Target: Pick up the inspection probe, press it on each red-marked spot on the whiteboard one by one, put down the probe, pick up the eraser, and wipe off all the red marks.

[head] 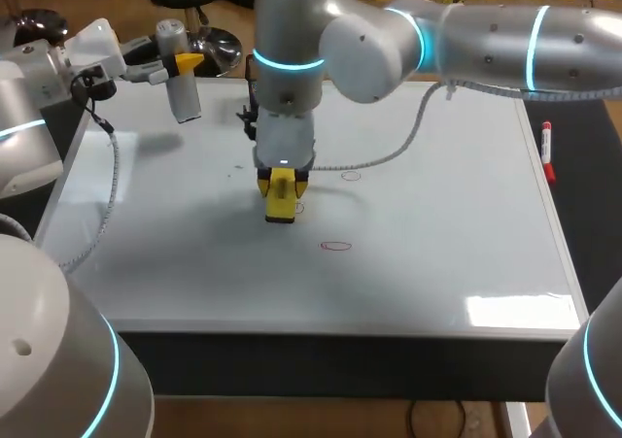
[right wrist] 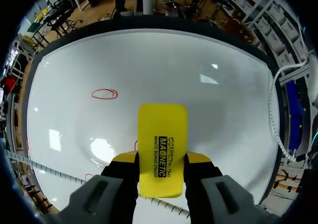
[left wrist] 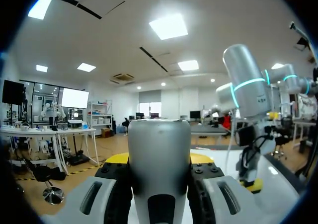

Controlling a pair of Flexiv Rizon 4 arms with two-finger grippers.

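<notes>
Right hand (head: 280, 187), reaching in to mid-board, is clamped on the yellow eraser (head: 281, 205). The eraser's end is down at the whiteboard (head: 437, 253); actual contact is unclear. 2 red ovals are plain: near oval (head: 336, 246) toward the front edge, far oval (head: 350, 174) just beside the right hand. A faint red trace shows at the eraser's side. Left hand (head: 185, 64) grips the probe (head: 183, 96), held up over the board's far left corner. A red marker (head: 547, 151) lies beside the board's right edge.

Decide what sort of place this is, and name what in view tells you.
Probably a robotics test bench: two arms over a flat whiteboard with red marks; the right gripper holds a yellow eraser, the left gripper a grey probe.
</notes>
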